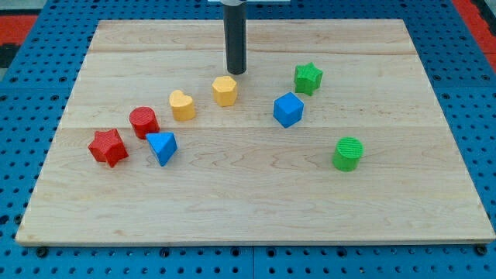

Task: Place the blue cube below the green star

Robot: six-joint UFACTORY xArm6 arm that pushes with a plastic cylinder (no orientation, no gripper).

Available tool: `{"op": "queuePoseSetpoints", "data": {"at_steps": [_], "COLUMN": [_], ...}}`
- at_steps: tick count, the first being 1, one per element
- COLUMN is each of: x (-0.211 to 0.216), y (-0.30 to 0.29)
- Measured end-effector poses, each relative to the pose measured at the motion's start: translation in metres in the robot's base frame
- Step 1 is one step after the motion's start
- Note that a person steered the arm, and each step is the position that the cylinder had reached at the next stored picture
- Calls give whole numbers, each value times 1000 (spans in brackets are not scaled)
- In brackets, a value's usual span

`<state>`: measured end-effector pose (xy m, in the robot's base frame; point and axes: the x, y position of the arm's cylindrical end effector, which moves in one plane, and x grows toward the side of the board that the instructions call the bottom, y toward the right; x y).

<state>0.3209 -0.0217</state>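
Note:
The blue cube (288, 109) sits on the wooden board (256, 209), just below and to the left of the green star (308, 78); the two are close but apart. My tip (235, 73) stands near the view's top centre, just above the yellow hexagonal block (225, 91). The tip is left of the green star and up-left of the blue cube, touching neither.
A yellow heart-shaped block (182, 105) lies left of the yellow hexagon. A red cylinder (144, 122), a red star (107, 147) and a blue triangular block (163, 147) cluster at the view's left. A green cylinder (348, 153) stands at the right.

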Motion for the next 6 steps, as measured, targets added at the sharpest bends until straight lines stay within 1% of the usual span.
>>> {"op": "queuePoseSetpoints", "data": {"at_steps": [1,2,3,4,5,6], "x": [0,2,20,47,82,99], "y": [0,28,55,60,84,135]}}
